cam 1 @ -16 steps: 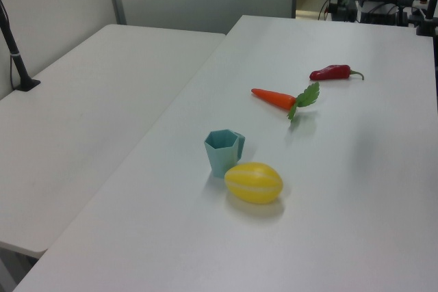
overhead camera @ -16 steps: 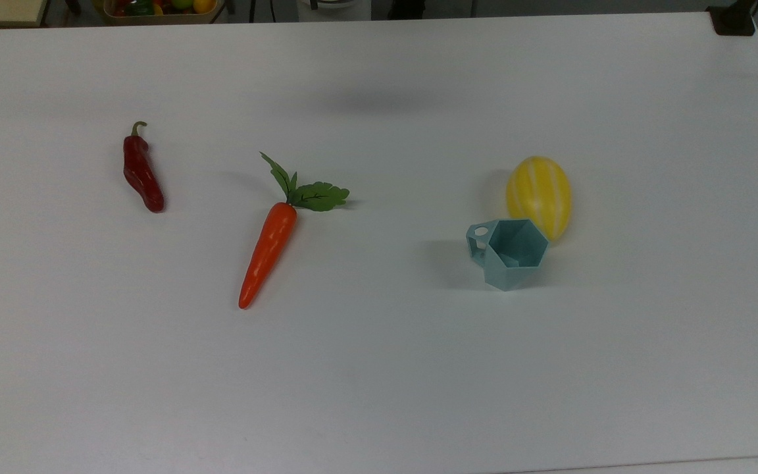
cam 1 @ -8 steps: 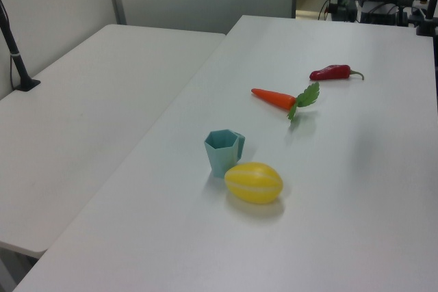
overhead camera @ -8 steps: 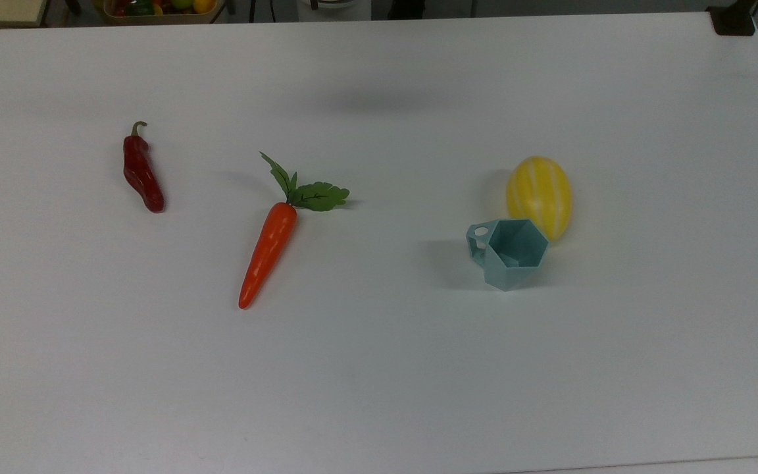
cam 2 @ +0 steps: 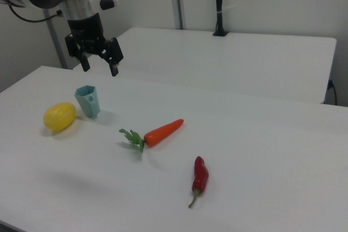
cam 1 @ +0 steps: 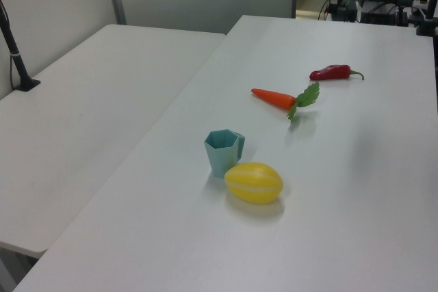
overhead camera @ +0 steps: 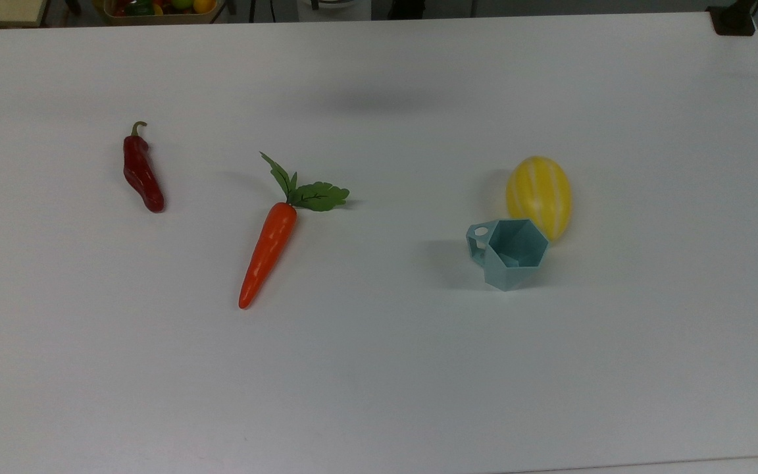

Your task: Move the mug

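Mug [overhead camera: 509, 253] first: I see it standing upright on the white worktop [overhead camera: 379, 368], mouth up, its hexagonal rim plainly visible in the top view. Its angular handle with the holes points toward the top view's left. I take the mug as my landmark for everything else.

Just behind the mug in the top view, and so close that I cannot tell whether they touch, lies the yellow striped melon [overhead camera: 539, 195]; in the right view that melon [cam 2: 60, 116] sits on the mug's left, and in the left view it [cam 1: 254, 182] lies in front of the mug [cam 1: 224, 152].

My hand [cam 2: 99, 68] shows in the right view, hanging in the air above the mug [cam 2: 88, 101] and a little toward the right view's right of it, clear of the rim. Its two dark fingers [cam 2: 114, 69] point downward and are spread apart, with nothing between them. The arm's white body rises away from the mug toward the right view's upper left corner.

Well away from the mug on its handle side in the top view lies the carrot [overhead camera: 268, 253], with its green leaves pointing up the picture. Farther from the mug on that same side lies the red chilli [overhead camera: 141, 172].
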